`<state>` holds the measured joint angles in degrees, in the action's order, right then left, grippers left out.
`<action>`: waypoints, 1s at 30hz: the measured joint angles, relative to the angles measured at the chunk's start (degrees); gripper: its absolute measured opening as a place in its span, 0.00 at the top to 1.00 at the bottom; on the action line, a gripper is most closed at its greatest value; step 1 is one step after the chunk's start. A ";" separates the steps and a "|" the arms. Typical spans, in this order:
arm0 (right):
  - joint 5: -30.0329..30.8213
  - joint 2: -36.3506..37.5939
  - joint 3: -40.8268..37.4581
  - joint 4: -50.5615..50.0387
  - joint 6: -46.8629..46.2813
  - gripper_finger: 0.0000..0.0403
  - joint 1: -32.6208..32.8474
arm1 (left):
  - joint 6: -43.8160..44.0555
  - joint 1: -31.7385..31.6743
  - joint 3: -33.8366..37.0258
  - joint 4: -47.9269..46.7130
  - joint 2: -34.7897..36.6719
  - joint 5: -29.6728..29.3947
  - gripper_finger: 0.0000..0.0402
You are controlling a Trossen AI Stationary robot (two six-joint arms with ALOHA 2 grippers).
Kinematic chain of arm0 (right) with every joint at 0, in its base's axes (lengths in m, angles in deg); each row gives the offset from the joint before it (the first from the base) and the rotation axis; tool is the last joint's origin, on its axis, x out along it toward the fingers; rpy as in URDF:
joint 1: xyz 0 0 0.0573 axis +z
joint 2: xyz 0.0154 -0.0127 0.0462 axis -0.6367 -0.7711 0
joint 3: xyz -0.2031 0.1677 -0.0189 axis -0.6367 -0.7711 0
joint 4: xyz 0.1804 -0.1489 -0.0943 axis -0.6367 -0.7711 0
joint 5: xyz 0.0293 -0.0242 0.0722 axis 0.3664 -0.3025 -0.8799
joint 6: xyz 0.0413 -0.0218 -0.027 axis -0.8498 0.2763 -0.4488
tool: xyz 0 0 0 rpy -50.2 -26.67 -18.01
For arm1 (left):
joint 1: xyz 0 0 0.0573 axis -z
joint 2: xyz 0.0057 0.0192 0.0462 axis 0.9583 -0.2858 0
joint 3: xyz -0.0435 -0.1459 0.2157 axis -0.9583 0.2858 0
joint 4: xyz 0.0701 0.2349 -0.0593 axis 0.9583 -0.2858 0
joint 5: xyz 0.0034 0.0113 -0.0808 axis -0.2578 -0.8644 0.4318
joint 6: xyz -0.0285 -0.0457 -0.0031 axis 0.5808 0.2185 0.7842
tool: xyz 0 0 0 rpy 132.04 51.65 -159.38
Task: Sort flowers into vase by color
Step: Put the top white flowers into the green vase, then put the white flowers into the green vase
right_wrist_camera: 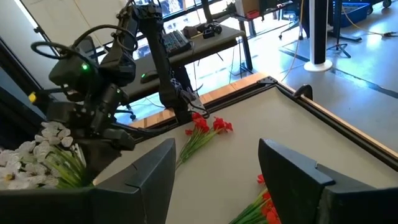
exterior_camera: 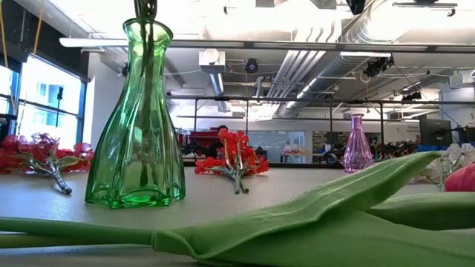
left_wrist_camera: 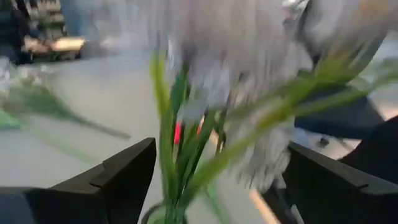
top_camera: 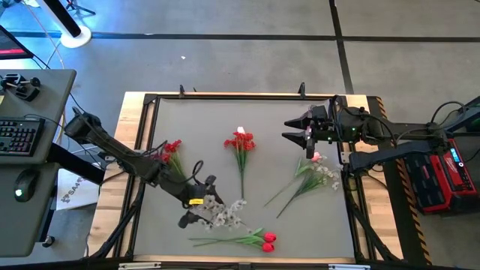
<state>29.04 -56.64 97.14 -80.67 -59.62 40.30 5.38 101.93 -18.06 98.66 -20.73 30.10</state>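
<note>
My left gripper (top_camera: pixel 202 204) (left_wrist_camera: pixel 217 162) is open near the table's near edge, a finger on either side of the green stems (left_wrist_camera: pixel 180 155) of a white blossom spray (top_camera: pixel 226 214) (right_wrist_camera: pixel 34 155). The stems run down into the green glass vase (exterior_camera: pixel 137 119), whose rim (left_wrist_camera: pixel 163 214) shows below the fingers. The picture is too blurred to show any touch. My right gripper (top_camera: pixel 300 132) (right_wrist_camera: pixel 214 168) is open, held above the table toward its right far part. Red blossom clusters (top_camera: pixel 171 148) (top_camera: pixel 240 142), red tulips (top_camera: pixel 259 240) and a pink and white bunch (top_camera: pixel 315 172) lie flat on the mat.
A purple glass vase (exterior_camera: pixel 358 144) stands farther back on the table. A broad green tulip leaf (exterior_camera: pixel 312 222) lies right in front of the low camera. A raised frame (top_camera: pixel 142 135) borders the grey mat. A desk with a keyboard (top_camera: pixel 19 135) stands left of the table.
</note>
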 joint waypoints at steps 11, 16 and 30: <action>0.00 0.00 0.00 -0.22 -0.02 0.46 0.00 | 1.18 -2.49 0.02 -11.41 2.46 -4.24 0.19; 0.00 0.00 0.00 -0.37 -0.02 0.46 0.00 | 1.54 -3.70 0.02 -18.69 4.00 -7.92 0.19; 0.00 0.00 0.00 -0.52 -0.01 0.46 0.00 | 6.48 -8.53 0.07 -22.81 6.78 -9.89 0.19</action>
<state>29.04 -56.64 97.14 -81.19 -59.64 40.30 11.86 93.40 -17.99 75.85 -13.94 20.21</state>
